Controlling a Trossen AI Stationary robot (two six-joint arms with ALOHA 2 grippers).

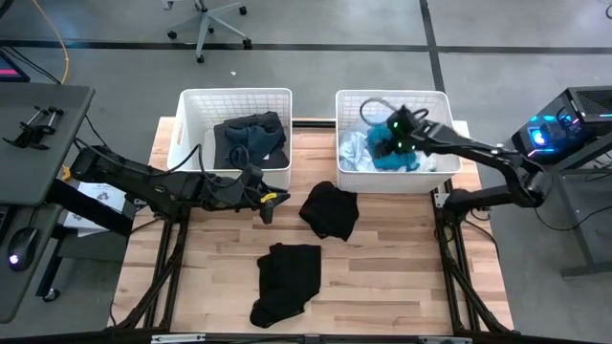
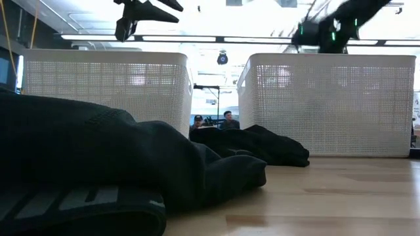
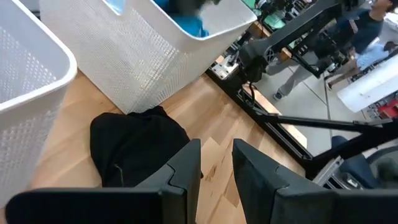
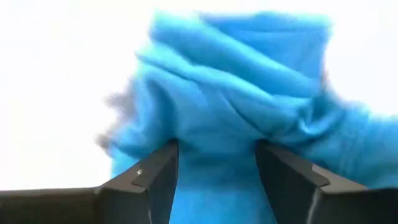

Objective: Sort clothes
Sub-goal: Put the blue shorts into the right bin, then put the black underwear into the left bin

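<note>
Grey floor [image 1: 316,24] surrounds the wooden tabletop [image 1: 392,277]; an office chair [image 1: 206,24] stands beyond, ceiling light strips [image 2: 216,38] overhead.

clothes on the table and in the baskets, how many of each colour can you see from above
Black, on the table: 2, and
Dark grey, in the left basket: 1 bundle
Bright blue, in the right basket: 1
White or pale, right basket: 1
Total: 5 visible; any hidden underneath cannot be counted.
</note>
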